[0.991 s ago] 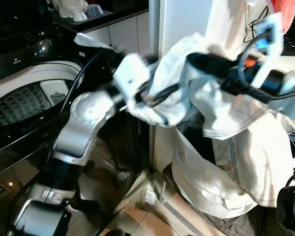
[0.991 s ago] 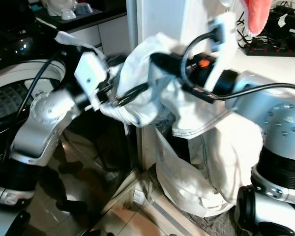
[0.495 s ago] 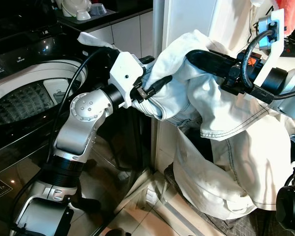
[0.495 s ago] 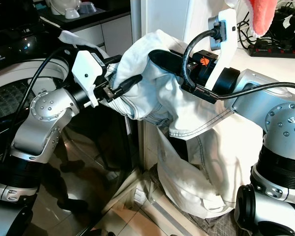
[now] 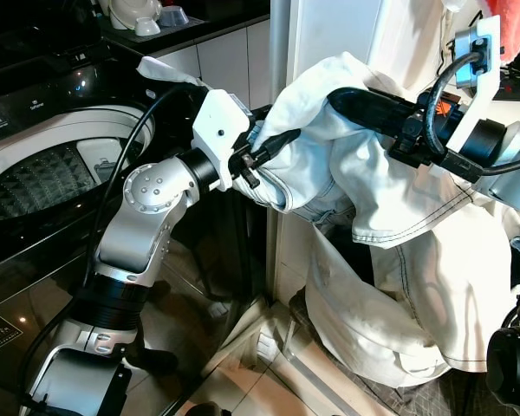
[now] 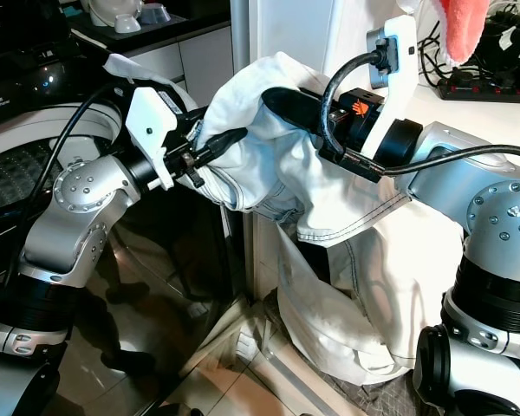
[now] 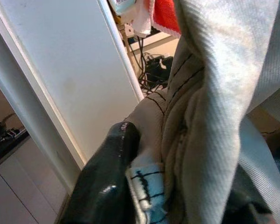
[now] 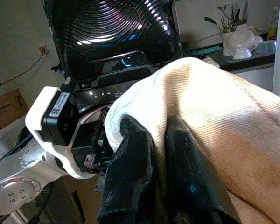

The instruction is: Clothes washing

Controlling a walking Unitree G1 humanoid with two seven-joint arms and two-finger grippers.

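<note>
Beside the white pillar (image 5: 329,35), the right arm holds the white jeans (image 5: 390,260) up in the air. Since half a second ago almost nothing moves: left gripper (image 5: 269,149) shifts slightly, fingers open around a bunched hem; right gripper (image 6: 282,100) fingers close together, pinching cloth. So carrying has settled, and a swing toward the washer drum (image 5: 43,178) looks next. Fabric is thick ribbed denim with dark stitching, hanging in heavy folds.

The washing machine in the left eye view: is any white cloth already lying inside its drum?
No: the washing machine drum looks bare, and the white garment hangs between both grippers outside it.
</note>
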